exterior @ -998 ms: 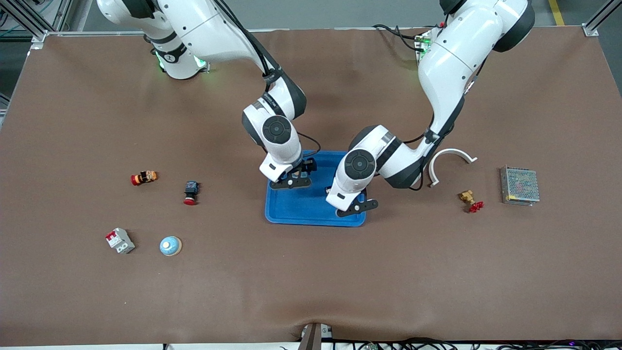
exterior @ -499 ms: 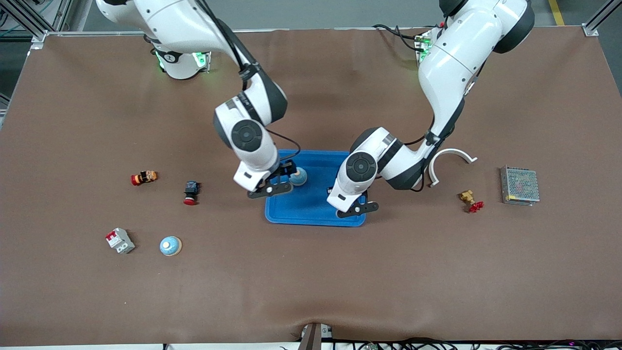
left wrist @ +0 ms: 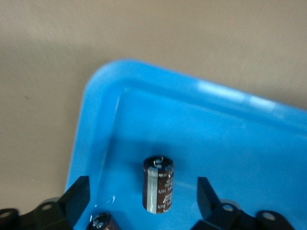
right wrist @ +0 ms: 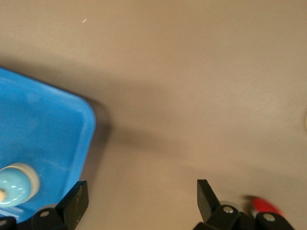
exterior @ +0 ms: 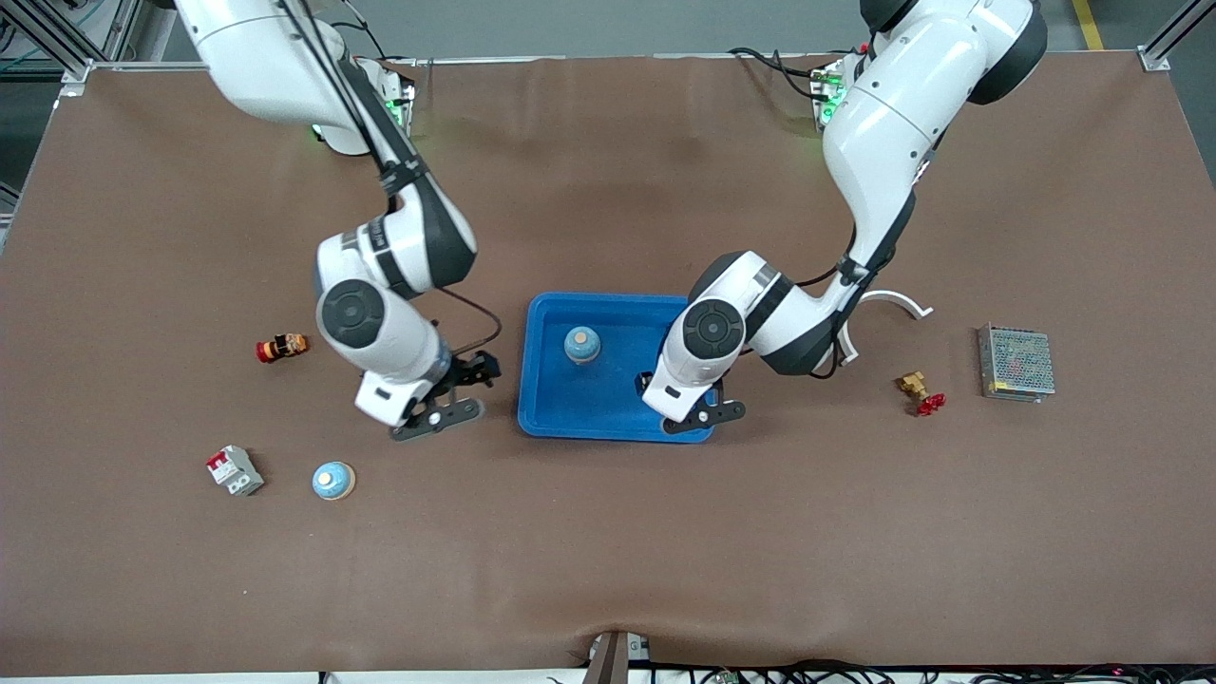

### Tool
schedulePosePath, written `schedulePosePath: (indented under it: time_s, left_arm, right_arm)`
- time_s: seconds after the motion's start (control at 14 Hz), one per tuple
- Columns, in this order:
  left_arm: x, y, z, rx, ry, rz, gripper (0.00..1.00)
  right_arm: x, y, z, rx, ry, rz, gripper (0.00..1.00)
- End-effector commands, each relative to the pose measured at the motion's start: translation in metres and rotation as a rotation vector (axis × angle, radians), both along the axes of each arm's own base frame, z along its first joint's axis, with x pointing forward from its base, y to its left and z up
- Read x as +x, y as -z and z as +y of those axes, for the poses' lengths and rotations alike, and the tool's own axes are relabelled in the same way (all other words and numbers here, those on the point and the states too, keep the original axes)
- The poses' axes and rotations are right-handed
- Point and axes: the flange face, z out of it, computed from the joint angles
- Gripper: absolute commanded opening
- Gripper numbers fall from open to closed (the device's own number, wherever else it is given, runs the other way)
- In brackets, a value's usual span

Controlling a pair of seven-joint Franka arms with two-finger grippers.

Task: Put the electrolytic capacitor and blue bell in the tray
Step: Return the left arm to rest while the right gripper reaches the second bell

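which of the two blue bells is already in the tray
The blue bell standing inside the tray. The other blue bell sits on the bare table, beside the breaker, toward the right arm's end.

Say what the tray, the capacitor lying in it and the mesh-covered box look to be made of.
Tray: likely glossy moulded plastic, given its even bright blue, rounded corners and light glare on the rim.
Capacitor: probably a metal can in a dark brown printed sleeve with a pale stripe.
Mesh-covered box: apparently bare perforated sheet metal, grey and dull.

Breaker (exterior: 235, 470), red buttons (exterior: 281, 348), brass fitting (exterior: 920, 391) (red-handled), mesh box (exterior: 1016, 363).
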Motion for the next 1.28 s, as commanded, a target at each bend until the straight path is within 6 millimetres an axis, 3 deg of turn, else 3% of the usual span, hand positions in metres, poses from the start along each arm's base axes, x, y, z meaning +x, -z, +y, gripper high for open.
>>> schedulePosePath:
  time_s: [0.0, 0.36, 0.64, 0.86, 1.21]
  left_arm:
    - [0.017, -0.050, 0.024, -0.006, -0.034, -0.044, 1.00]
    - [0.036, -0.124, 0.061, 0.003, -0.081, -0.116, 1.00]
    - [0.043, -0.172, 0.097, 0.039, -0.078, -0.141, 1.00]
    - [0.048, -0.217, 0.142, 0.067, -0.013, -0.147, 1.00]
    - [0.035, -0.283, 0.217, 0.143, 0.023, -0.100, 1.00]
  right_arm:
    - [0.026, -0.014, -0.039, 0.000, -0.069, -0.032, 1.00]
    - [0.056, -0.002, -0.076, -0.043, -0.179, -0.061, 1.00]
    - [0.073, 0.023, -0.117, -0.081, -0.331, -0.057, 1.00]
    - [0.083, 0.036, -0.153, -0.081, -0.442, -0.054, 1.00]
    - [0.099, 0.037, -0.169, -0.089, -0.567, -0.087, 1.00]
